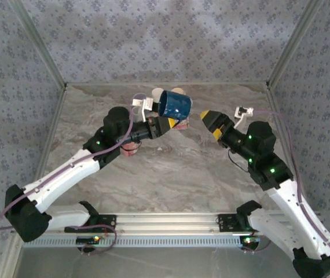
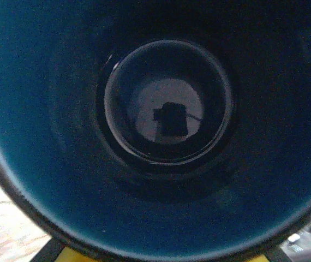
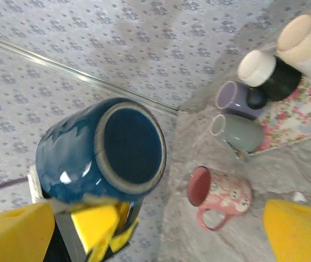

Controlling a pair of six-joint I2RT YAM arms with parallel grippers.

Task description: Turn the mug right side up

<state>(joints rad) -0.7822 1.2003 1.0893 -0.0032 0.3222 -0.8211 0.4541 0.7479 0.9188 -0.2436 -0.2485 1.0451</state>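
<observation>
The blue mug [image 1: 173, 104] hung in the air over the back of the worktop [image 1: 171, 174], tipped roughly on its side with its base toward the right arm. The left fingers [image 1: 166, 123] were clenched on its lower rim. The right fingers [image 1: 210, 119] were spread nearby, holding nothing. The turn looked about half done, with uprighting and setting down left. Its handle could not be made out.

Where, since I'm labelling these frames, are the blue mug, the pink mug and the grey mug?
blue mug [image 3: 65, 158], right wrist view, on its glossy side wall.
pink mug [image 3: 231, 192], right wrist view, on its patterned side.
grey mug [image 3: 245, 134], right wrist view, on its outer side.
</observation>
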